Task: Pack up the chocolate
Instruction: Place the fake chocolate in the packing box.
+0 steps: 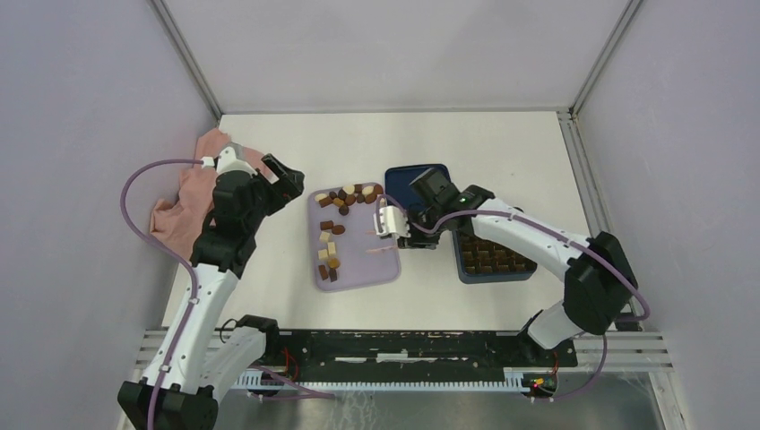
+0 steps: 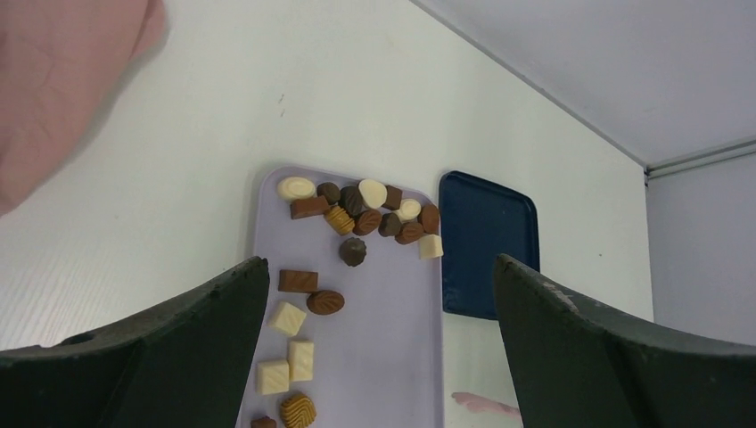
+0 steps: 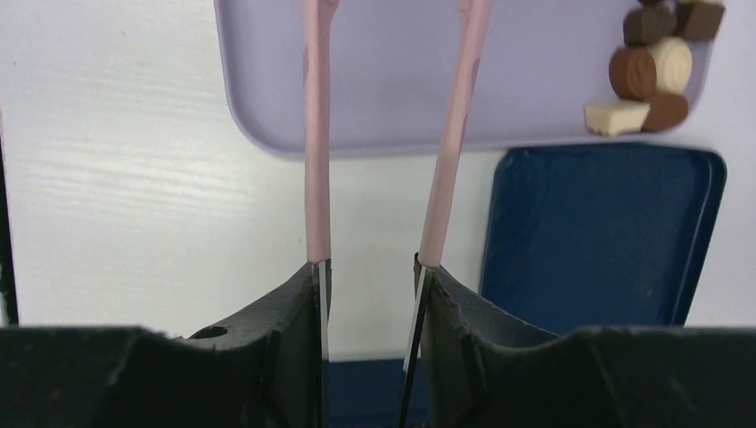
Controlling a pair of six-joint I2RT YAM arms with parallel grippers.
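Observation:
The chocolate [image 1: 343,199] lies as several dark, mid-brown and cream pieces on the lilac tray [image 1: 367,264], clustered at its far end and down its left side. The compartments of the dark blue box [image 1: 491,255] are empty. My left gripper [image 1: 285,184] hangs open above the table just left of the tray; the left wrist view shows the chocolate [image 2: 361,209] between its empty fingers. My right gripper [image 1: 394,222] is shut on pink tongs [image 3: 316,134], whose two arms reach over the tray's right edge [image 3: 392,71] with nothing between them.
A flat dark blue lid [image 1: 408,179] lies behind the right gripper, beside the tray's far right corner. A crumpled pink cloth [image 1: 184,202] sits at the table's left edge behind the left arm. Grey walls close in three sides.

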